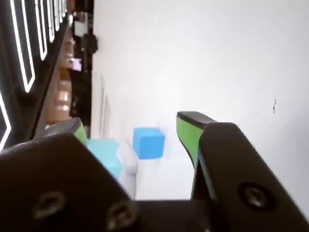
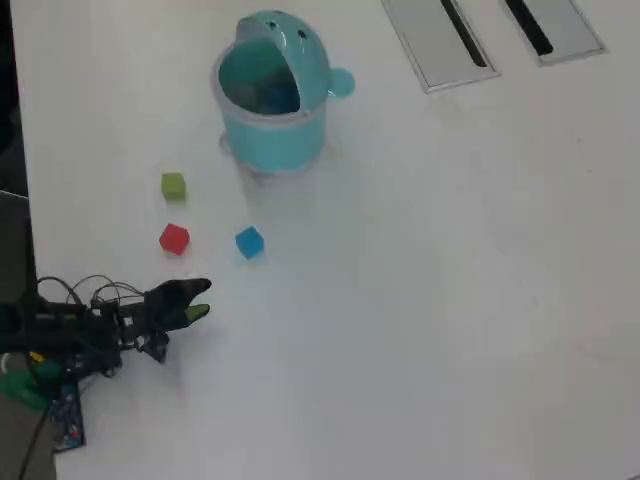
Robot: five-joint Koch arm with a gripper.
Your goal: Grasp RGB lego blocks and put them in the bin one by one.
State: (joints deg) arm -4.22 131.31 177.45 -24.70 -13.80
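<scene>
In the overhead view the teal bin [image 2: 300, 145] stands at the top centre with its domed lid tipped back. The yellow-green block [image 2: 173, 186], red block [image 2: 174, 239] and blue block [image 2: 249, 242] lie apart on the white table below it. My gripper [image 2: 203, 298] is low on the left, open and empty, a short way below the red block. In the wrist view the blue block [image 1: 148, 143] shows ahead between the green-padded fingers, not touching them. The bin [image 1: 106, 153] sits just left of it, partly hidden by the left jaw. My gripper [image 1: 131, 121] holds nothing.
Two flat grey panels with dark slots [image 2: 440, 40] [image 2: 555, 25] lie at the top right. Cables and a small circuit board [image 2: 68, 420] crowd the table's left edge beside the arm. A dark wall with white lines [image 1: 24, 53] fills the left of the wrist view.
</scene>
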